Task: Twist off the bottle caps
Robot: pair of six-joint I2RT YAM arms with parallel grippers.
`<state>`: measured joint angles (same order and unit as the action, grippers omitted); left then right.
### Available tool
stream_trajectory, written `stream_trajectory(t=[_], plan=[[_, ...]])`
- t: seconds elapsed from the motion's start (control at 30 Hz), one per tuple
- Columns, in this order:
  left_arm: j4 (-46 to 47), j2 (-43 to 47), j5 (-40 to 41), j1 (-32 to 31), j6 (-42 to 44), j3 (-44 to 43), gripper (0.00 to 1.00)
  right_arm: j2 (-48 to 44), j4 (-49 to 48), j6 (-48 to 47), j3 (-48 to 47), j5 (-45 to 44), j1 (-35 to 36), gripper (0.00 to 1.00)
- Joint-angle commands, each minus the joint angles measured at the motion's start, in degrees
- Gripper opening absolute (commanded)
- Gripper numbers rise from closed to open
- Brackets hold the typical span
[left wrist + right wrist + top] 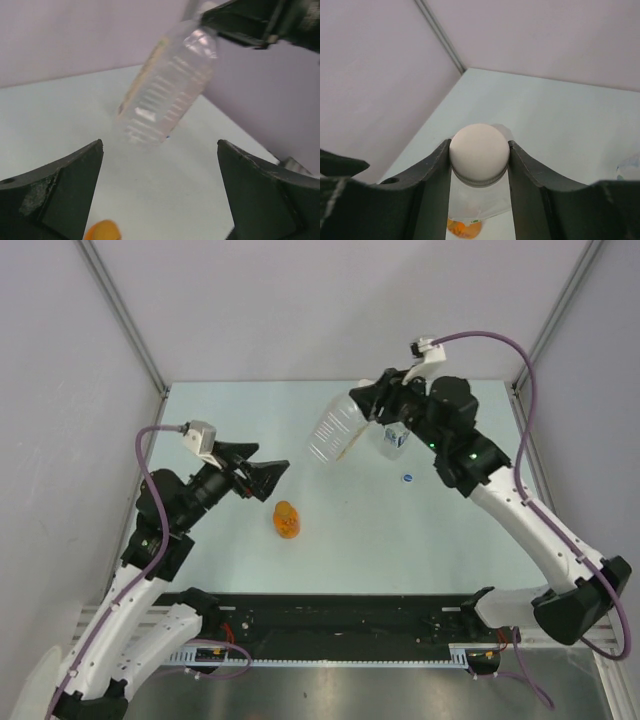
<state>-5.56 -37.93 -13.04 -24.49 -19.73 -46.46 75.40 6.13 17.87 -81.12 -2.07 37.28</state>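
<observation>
My right gripper (368, 406) is shut on the plain white cap (480, 150) of the largest clear bottle (335, 435) and holds it tilted above the table. The bottle hangs leftward and down from the cap, its yellow label along one side. It also shows in the left wrist view (170, 85), in front of my left gripper (160, 150), which is wide open and empty. In the top view the left gripper (270, 480) sits left of and below the bottle's base. A mid-sized bottle (393, 440) stands by the right gripper. A loose blue cap (408, 478) lies on the table.
A small orange object (286, 520) lies on the table just under my left gripper; it also shows in the left wrist view (102, 231) and in the right wrist view (465, 227). Grey walls enclose the table on three sides.
</observation>
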Motion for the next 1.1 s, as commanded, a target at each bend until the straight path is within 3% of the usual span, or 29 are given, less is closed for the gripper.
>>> stream_trajectory(t=[0.0,0.07,0.23,0.53,0.83,1.07], plan=[[19.69,-5.30,-24.55,0.41,-6.01,-2.50,1.00,-5.16,0.11,7.27,3.68,23.04,-4.84,0.00],[24.78,-7.66,-30.18,0.41,-9.08,-2.50,1.00,-7.80,0.20,7.01,4.83,28.83,-6.07,0.00],[26.92,-12.25,-40.72,0.41,-9.89,-6.10,1.00,-12.37,-0.24,5.25,6.41,40.37,-7.48,0.00],[33.94,-16.38,-48.04,0.41,-15.41,-4.70,1.00,-18.61,-10.51,8.31,13.79,53.20,-10.12,0.00],[35.54,-15.94,-47.17,-0.73,-15.44,-1.97,1.00,-17.92,-24.48,15.79,16.26,55.24,-10.21,0.00],[31.76,-16.03,-46.20,-4.07,-12.97,-0.74,1.00,-16.60,-27.49,16.94,16.26,52.61,-8.89,0.00]])
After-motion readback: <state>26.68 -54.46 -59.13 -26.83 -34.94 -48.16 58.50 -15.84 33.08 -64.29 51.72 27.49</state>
